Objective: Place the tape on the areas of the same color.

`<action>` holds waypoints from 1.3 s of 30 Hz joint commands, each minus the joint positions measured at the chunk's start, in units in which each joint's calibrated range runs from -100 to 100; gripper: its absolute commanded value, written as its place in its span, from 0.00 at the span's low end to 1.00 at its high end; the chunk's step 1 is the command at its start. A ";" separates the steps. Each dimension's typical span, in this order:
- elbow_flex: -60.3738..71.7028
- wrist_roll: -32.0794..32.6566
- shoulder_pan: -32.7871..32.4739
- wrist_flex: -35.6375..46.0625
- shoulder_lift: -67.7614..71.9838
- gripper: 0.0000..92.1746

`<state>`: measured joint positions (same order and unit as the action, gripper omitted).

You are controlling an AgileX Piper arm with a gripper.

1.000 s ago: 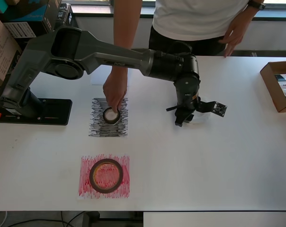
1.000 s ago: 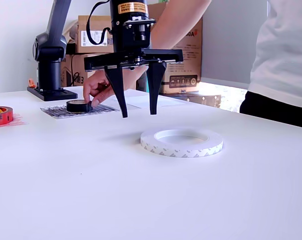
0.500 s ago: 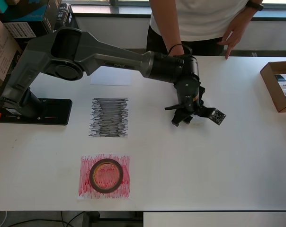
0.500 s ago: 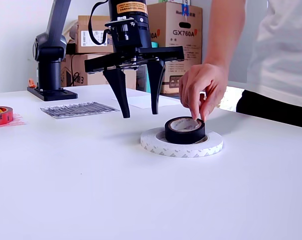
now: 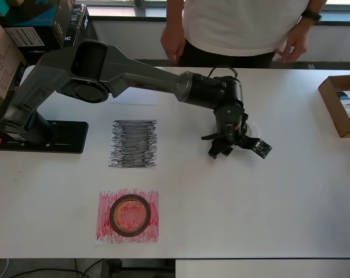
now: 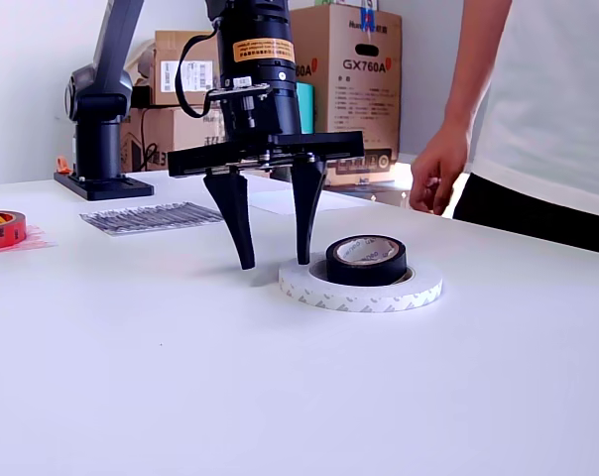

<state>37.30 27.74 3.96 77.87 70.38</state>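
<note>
The small black tape roll (image 6: 366,260) stands inside the wide white tape ring (image 6: 314,289). My gripper (image 6: 275,263) is open and hangs low at the ring's edge on the exterior view's left, one finger just over the rim. Seen from overhead, my gripper (image 5: 219,152) and wrist hide the black roll, and only an arc of the white ring (image 5: 253,128) shows. The dark-red roll (image 5: 129,215) lies on the red scribbled sheet (image 5: 105,200). The black scribbled sheet (image 5: 133,143) is bare. The plain white sheet (image 6: 280,201) lies behind the arm.
A person stands at the table's far side, one hand (image 6: 438,178) hanging near the edge. An open cardboard box (image 5: 340,104) sits at the overhead view's right. The arm's base (image 5: 42,136) is at the left. Boxes (image 6: 354,89) stand behind the table.
The person lifted the black roll off the black sheet, set it inside the white ring and pulled the hand back. My open gripper came lower and closer to the ring.
</note>
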 commanded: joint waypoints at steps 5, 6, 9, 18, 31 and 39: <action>0.36 -0.14 -0.98 -0.02 0.81 0.55; 0.36 -0.14 -1.21 -0.02 0.81 0.55; 0.36 -0.14 -1.45 -0.02 0.81 0.55; 0.36 -0.22 -1.77 -0.02 0.72 0.45; 0.36 -0.22 -1.69 -0.02 0.81 0.00; 0.36 -0.30 -1.69 0.24 0.44 0.00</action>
<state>37.30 27.30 2.09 77.73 71.29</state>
